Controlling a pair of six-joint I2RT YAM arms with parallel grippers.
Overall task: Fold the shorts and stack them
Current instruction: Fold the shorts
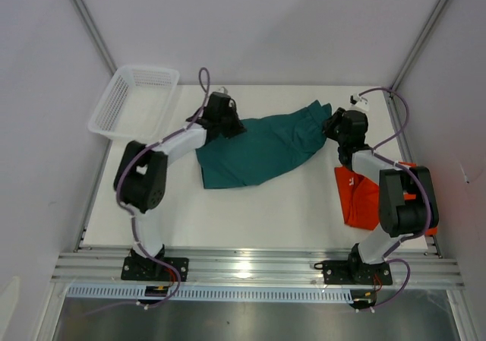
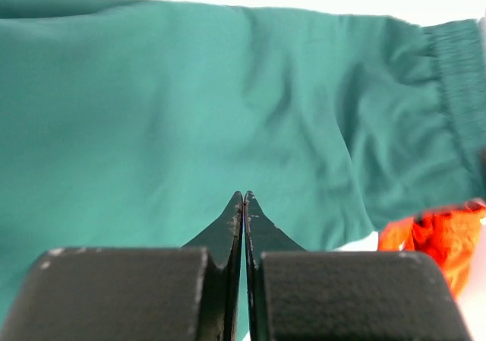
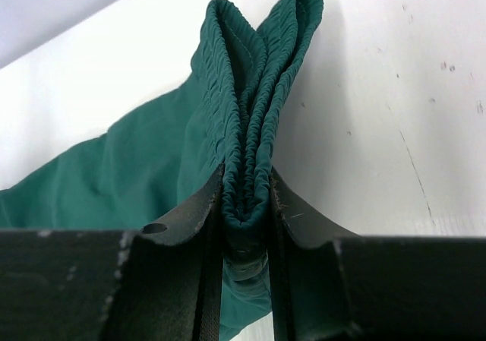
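The dark teal shorts lie spread across the middle of the table, their right end held up by my right gripper. My left gripper is above them, in from their left end. In the left wrist view it is shut, tips together above the teal cloth. My right gripper is at the right end. It is shut on the bunched elastic waistband. The orange shorts lie crumpled at the right, partly under the right arm, and also show as orange cloth.
A white mesh basket stands at the back left corner, tilted over the table's edge. Grey walls and metal frame posts close in the table on the left, back and right. A rail runs along the near edge by the arm bases.
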